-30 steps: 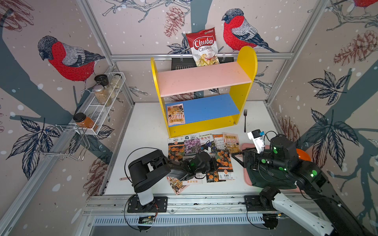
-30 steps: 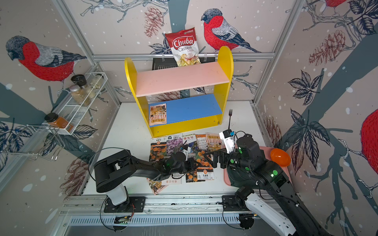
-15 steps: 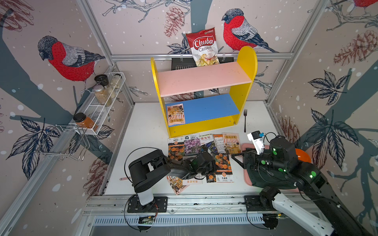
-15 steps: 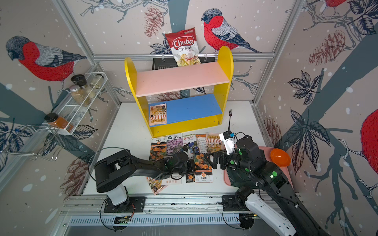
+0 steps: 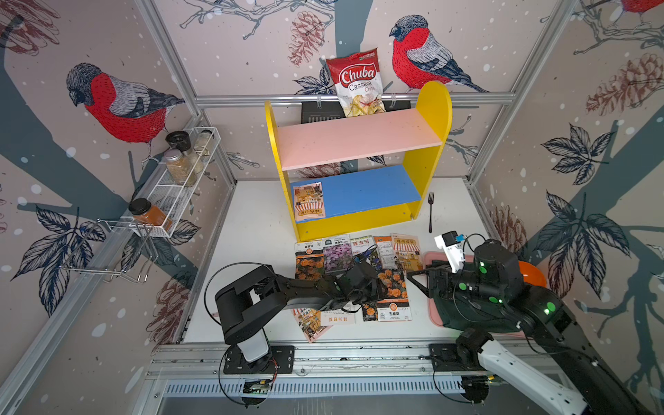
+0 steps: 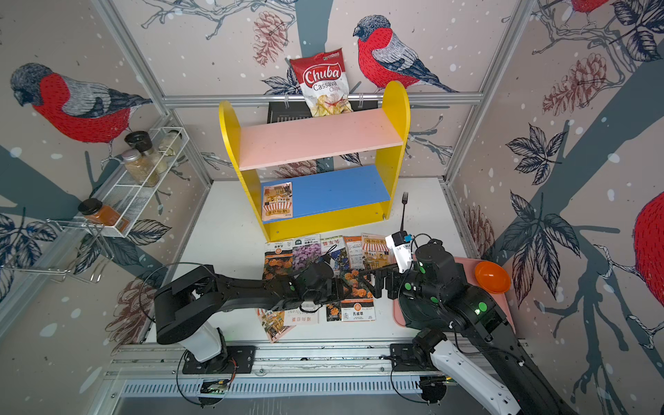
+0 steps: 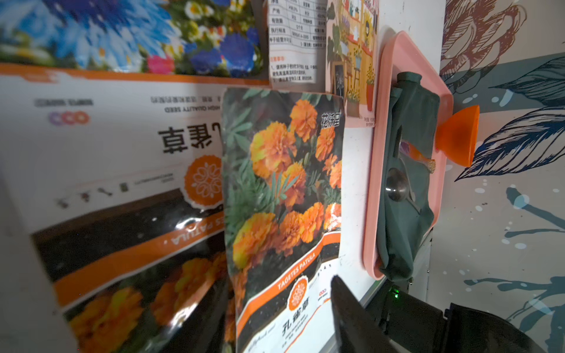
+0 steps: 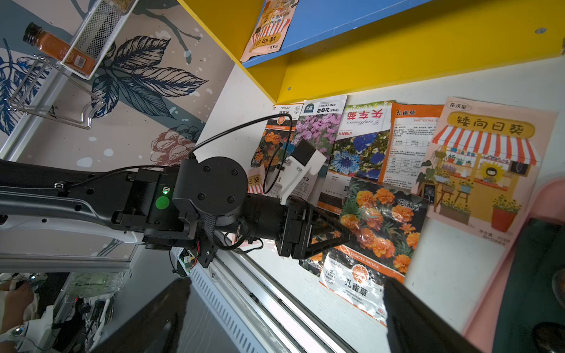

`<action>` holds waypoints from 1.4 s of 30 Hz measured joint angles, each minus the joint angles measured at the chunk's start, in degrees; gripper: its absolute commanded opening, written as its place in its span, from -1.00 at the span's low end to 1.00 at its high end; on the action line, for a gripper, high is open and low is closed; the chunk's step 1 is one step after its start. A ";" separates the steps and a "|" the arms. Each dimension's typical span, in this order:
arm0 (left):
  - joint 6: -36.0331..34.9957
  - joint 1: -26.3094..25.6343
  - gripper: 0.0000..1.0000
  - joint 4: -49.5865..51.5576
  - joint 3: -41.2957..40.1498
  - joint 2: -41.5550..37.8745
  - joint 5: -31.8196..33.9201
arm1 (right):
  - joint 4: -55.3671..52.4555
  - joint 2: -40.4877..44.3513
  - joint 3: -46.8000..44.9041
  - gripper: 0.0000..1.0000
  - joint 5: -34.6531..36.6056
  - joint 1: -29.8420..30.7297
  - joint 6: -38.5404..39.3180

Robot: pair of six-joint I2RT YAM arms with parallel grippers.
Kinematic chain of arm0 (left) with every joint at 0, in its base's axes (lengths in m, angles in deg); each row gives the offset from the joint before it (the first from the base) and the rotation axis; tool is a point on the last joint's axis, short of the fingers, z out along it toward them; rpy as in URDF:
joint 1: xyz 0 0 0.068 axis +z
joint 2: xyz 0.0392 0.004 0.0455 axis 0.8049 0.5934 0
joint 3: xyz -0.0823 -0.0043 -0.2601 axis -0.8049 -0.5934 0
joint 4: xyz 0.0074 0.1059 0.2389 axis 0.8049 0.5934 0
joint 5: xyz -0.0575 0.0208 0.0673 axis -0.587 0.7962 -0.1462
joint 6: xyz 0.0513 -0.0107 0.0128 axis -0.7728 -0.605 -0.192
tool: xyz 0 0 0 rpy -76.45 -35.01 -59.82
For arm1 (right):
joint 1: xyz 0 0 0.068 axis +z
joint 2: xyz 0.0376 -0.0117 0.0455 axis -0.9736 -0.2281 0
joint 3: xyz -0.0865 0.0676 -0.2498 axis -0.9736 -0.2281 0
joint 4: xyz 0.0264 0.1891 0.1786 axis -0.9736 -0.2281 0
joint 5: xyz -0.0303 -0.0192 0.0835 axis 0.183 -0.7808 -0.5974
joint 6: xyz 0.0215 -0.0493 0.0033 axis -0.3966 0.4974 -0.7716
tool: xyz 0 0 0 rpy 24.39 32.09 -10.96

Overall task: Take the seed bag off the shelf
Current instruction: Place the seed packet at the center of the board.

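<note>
The seed bag (image 5: 309, 200) lies left on the shelf (image 5: 433, 118). Left jaws spread over a marigold packet (image 7: 281, 183); right jaws spread wide.

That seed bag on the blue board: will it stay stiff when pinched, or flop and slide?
Probably floppy: the seed bag is a thin packet lying flat on the blue board. Likely light for its size, so a push would probably slide it rather than tip it.
</note>
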 measured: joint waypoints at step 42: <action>-26.86 16.00 0.93 34.97 -2.56 -67.14 19.43 | 41.51 -28.50 -4.50 0.96 -5.16 -3.34 -7.32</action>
